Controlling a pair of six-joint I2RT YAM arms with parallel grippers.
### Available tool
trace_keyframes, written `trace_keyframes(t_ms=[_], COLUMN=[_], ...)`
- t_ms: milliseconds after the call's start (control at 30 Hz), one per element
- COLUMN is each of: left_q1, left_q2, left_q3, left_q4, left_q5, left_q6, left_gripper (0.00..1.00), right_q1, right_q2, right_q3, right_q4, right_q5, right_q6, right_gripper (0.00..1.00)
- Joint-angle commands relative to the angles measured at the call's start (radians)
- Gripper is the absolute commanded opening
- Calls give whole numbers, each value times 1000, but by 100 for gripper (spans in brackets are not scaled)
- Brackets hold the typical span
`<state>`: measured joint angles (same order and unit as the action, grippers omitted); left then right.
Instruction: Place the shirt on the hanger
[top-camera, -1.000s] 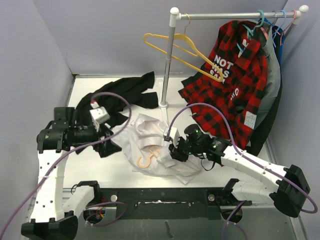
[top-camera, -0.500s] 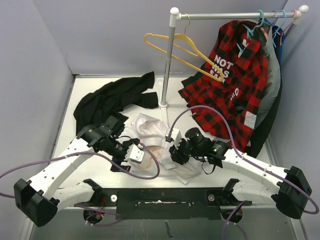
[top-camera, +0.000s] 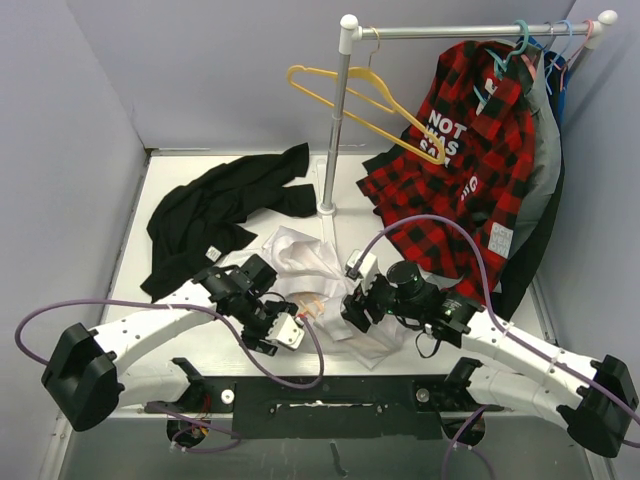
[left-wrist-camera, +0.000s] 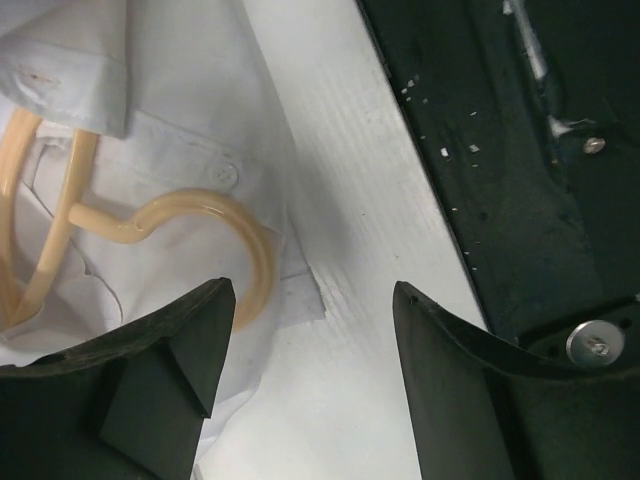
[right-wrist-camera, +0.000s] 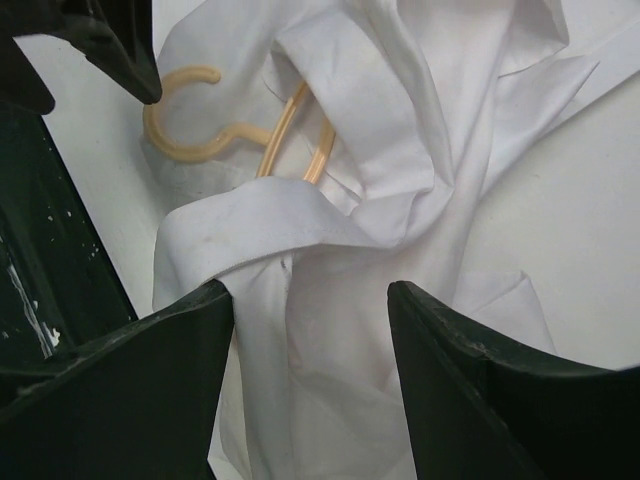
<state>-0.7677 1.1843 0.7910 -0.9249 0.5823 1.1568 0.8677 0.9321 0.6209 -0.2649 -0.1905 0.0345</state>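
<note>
Hovering left gripper (left-wrist-camera: 312, 300): spread, empty, just beside hanger (left-wrist-camera: 215, 200) hook, probably to seize it.
Right gripper (right-wrist-camera: 310, 295): jaws apart, empty, above shirt (right-wrist-camera: 400, 150) covering hanger.

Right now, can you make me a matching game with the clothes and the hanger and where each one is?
Things:
1. white shirt
2. black garment
3. plaid shirt
4. tan hanger

Places:
A. hanging on the rail
B. lying partly tucked inside the white shirt
C. crumpled in the middle, near side
D. spread out at the far left

Pairs: 1-C, 2-D, 3-A, 4-B
</note>
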Motion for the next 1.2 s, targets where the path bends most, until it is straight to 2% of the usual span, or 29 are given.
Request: trace_keyframes(t_ms=[0,267,500,633,767,833,900,1000,1167], left_q1=[-12,-28,-39,-42,-45,-47,-51,-56,-58], left_q2=[42,127,140,145,155,160,166,173,174], left_q3=[-25,20,11,25,47,55,56,61,188], left_q4=[182,245,210,193,184,180,181,167,-47], left_q5=[-82,-116,-116,-124,-126,-127,-134,-145,-123], left_q6=[5,-9,3,7,10,11,13,27,97], left_gripper=[61,52,25,15,0,1,6,0,0], right_q1=[6,9,8,7,7,7,5,4,5], right_q2=[-31,-41,-84,-68,-40,-38,-43,-51,-55], right_q3=[10,-20,-38,-36,-29,-29,-29,-30,-33], right_q4=[77,103,88,96,98,102,104,102,99], right_q5=[40,37,45,42,38,35,36,40,40], right_q6=[14,31,23,14,6,6,4,2,0], right_gripper=[63,64,64,65,65,65,65,65,65])
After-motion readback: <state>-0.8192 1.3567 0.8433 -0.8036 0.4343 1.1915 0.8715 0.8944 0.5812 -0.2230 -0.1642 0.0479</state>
